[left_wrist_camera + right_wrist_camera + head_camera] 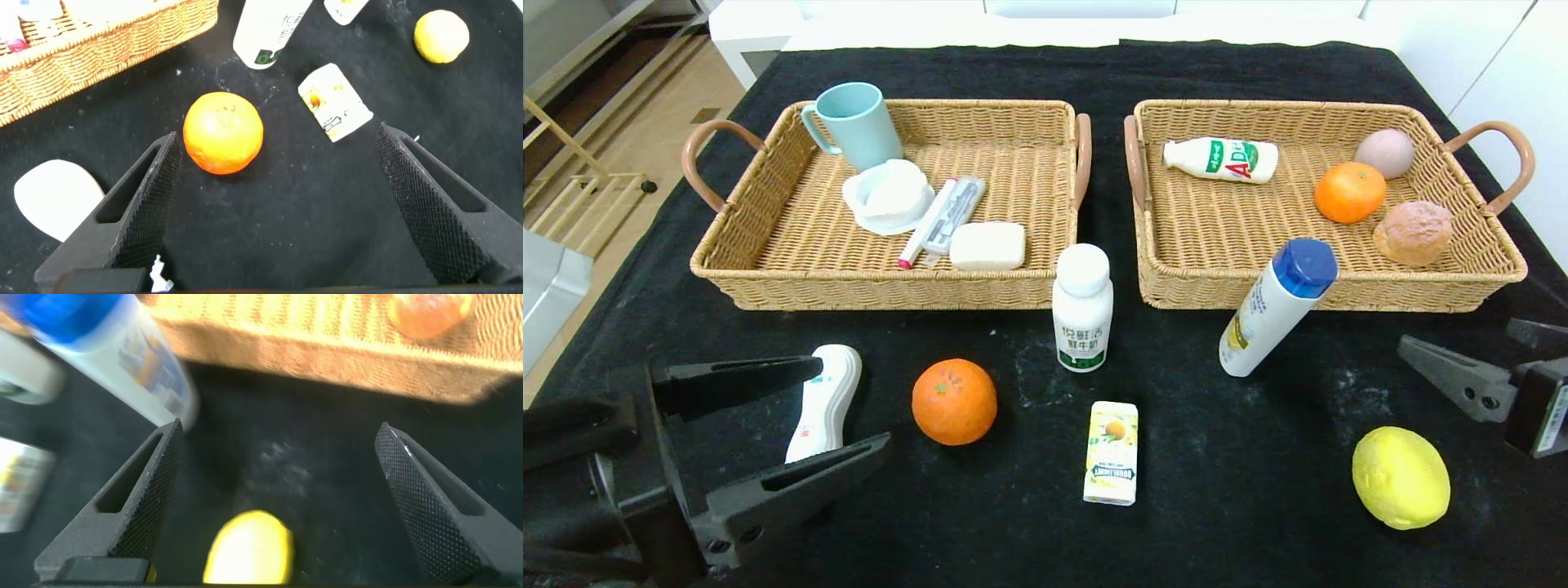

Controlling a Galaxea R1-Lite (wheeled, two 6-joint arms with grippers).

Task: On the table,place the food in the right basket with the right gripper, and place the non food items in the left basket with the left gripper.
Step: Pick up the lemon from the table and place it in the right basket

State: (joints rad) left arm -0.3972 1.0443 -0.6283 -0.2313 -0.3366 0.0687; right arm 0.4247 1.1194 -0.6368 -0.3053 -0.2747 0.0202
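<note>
Wicker-woven, the left basket (768,269) and right basket (1176,278) are set far; the left gripper (841,408), spread wide and empty, is positioned around the wavy white bottle (825,400), while the right gripper (1462,359), equally open, is held near the lemon (1401,478).

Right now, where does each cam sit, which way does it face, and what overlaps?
Head view: on the head, facing forward and down at the table, both baskets, loose items; left claw low on the robot's left, right claw at its right edge.
Left wrist view: on the left wrist, looking between its open fingers at the orange and juice carton.
Right wrist view: on the right wrist, between open fingers, above the lemon, facing the right basket.
Shared: the lemon shows in all three.
</note>
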